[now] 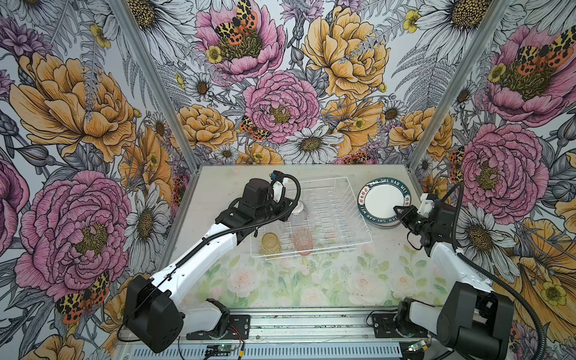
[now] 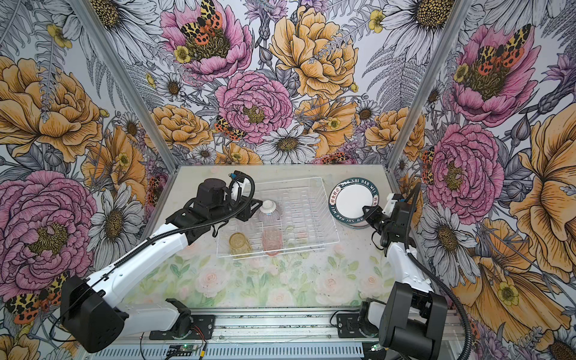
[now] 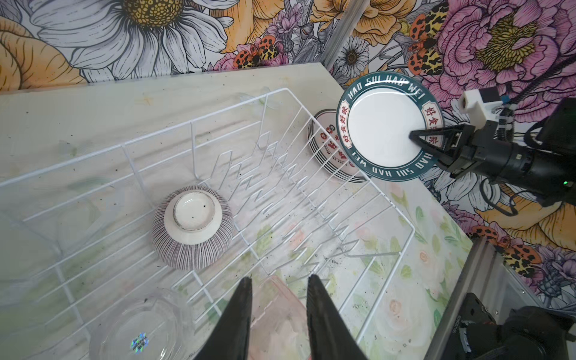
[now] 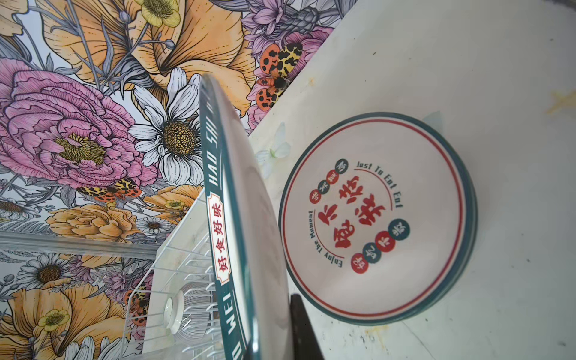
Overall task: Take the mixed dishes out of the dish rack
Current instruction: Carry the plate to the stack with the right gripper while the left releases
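On the right arm the jaws pinch the rim of a green-edged plate, tilted above the plate stack on the worktop, right of the dish rack in both top views. That thin rim grip could slip, or a skewed release could chip the stack. On the left arm the jaws, narrowly apart and empty, hang over the pink tumbler. Counted: one held plate and about four stacked. In the rack are one upturned bowl and three tumblers, the others a yellow tumbler and a clear tumbler.

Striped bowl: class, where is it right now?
In a top view the striped bowl sits upside down inside the dish rack, in its left half, just behind the pink tumbler.
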Tool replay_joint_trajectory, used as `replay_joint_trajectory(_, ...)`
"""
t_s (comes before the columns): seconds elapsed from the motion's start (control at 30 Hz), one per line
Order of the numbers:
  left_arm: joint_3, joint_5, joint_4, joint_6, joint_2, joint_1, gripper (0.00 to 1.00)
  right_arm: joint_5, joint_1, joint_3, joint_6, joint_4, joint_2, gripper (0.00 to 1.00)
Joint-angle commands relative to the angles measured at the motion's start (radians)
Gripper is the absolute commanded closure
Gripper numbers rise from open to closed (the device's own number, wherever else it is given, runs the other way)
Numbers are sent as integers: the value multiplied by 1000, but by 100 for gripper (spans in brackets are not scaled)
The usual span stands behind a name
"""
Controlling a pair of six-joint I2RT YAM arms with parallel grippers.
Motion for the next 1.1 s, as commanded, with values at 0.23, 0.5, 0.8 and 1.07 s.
replay_joint_trajectory(0.23, -16, -46, -15, 21, -42, 26, 68, 52, -53, 0, -23, 74, 106, 100)
replay_joint_trajectory(0.5, -20, -53, -21, 22, -58, 37, 68, 14, -72, -7, 24, 169, 214, 100)
replay_joint_trajectory(0.8, -24, -55, -27, 22, -63, 42, 67, -78, -85, -13, 101, 301, 340, 100)
replay_joint_trajectory(1.07, -26, -61, -40, 28, -68, 53, 67, -96, -89, 23, 62, 215, 379, 80)
